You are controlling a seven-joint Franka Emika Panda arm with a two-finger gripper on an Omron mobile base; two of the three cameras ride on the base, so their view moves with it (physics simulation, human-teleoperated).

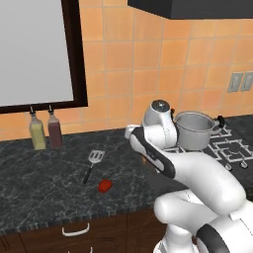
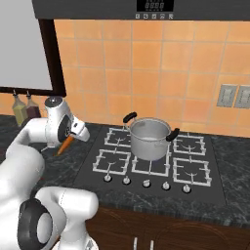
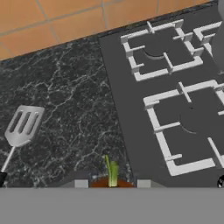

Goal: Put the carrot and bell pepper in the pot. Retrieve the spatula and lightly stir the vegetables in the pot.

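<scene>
My hand pinches the carrot above the desk's left stretch, short of the pot on the hob; a loose grip could drop it early.

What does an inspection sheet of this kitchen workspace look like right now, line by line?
Surface: dark marbled counter left of the stove.
Carrot: held in the tool, off the counter and left of the stove; its green top shows between the fingertips in the hand view.
Bell pepper: lying on the counter, near the spatula's handle end.
Spatula: flat on the counter, blade toward the wall.
Pot: on the stove grates, nothing seen inside.
Clutter: two oil bottles by the wall.
Tool: shut on the carrot.
Cables: nothing seen.
Surroundings: orange tiled wall, wall sockets, a dark-framed window.
</scene>
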